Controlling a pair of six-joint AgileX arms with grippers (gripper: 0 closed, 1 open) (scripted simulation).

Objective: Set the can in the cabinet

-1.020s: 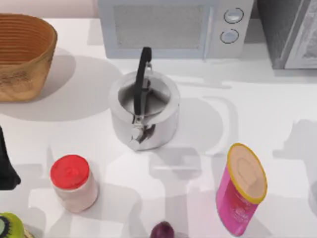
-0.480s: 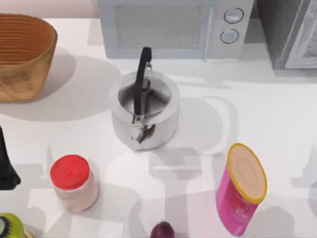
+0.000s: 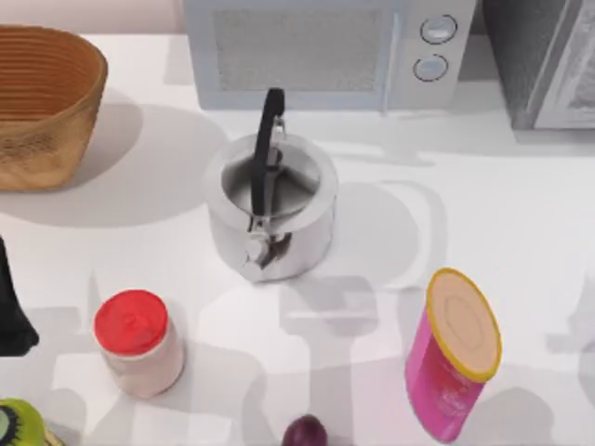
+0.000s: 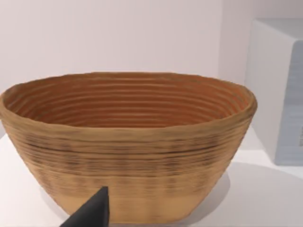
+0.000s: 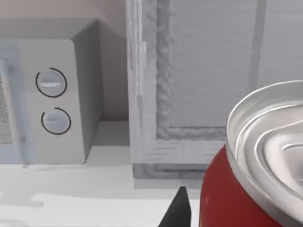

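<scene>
Right wrist view puts the can [image 5: 222, 189] clamped in your right claw [image 5: 189, 213], facing the cabinet [image 5: 213, 71] at twelve o'clock; its shadow has slid off the counter [image 3: 483, 214], so transport is underway.

You've got one can [image 5: 227, 198], red with a silver top, and one grey cabinet [image 3: 544, 60] at the table's back right. Count one white microwave [image 3: 325, 51] carrying two round knobs [image 3: 438, 29]. There's one woven basket [image 3: 42, 102], one metal kettle [image 3: 270, 209], one red-lidded jar [image 3: 138, 342], one pink canister [image 3: 453, 358], one dark purple round thing [image 3: 305, 433] and one green item [image 3: 19, 425] at the front edge.
</scene>
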